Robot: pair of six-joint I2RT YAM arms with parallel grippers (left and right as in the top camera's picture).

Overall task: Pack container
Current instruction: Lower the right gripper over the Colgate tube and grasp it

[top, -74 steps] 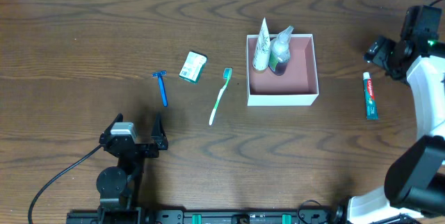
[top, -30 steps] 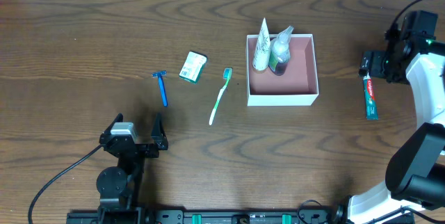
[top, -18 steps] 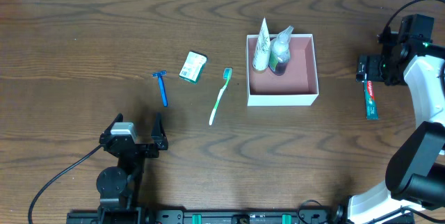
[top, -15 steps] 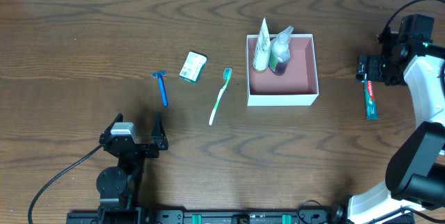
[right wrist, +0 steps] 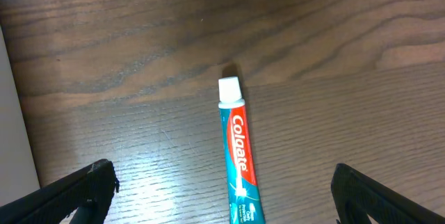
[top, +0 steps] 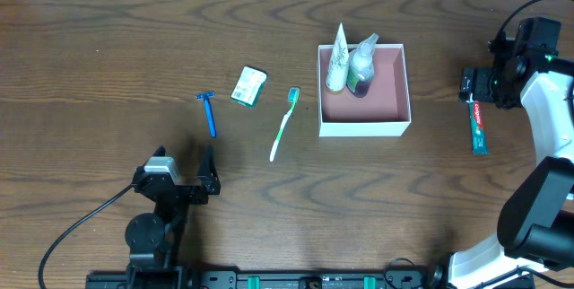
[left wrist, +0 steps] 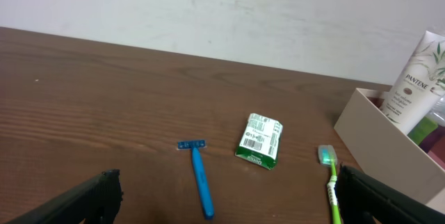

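Two toiletries already stand in the container (top: 378, 108), a square, shallow, open-top box with white outer walls and a dusty pink floor. I see it right of centre on the wooden table (top: 108, 38). A white Pantene tube (top: 337, 58) and a clear bottle with a green label (top: 361, 70) lean at its far-left corner, and the tube's top pokes past the far rim. The near and right parts of the pink floor are bare.

Just left of the box lies a green-and-white toothbrush (top: 284, 124), head pointing away from me, apart from the left wall. Farther left come a small green-and-white packet (top: 248, 85) and then a blue razor (top: 209, 113), each separate from the others.

Right of the box, well apart from its right wall, a Colgate toothpaste tube (top: 478, 127) lies flat with its white cap at the far end. The right gripper (top: 473, 85) hangs over that cap end. In its wrist view the jaws are spread wide, with one finger (right wrist: 94, 182) on either side of the tube and neither touching it.

The left gripper (top: 177, 170) hangs over the near-left of the table, jaws also spread wide and gripping nothing. It is just short of the razor, with plain wood between them.
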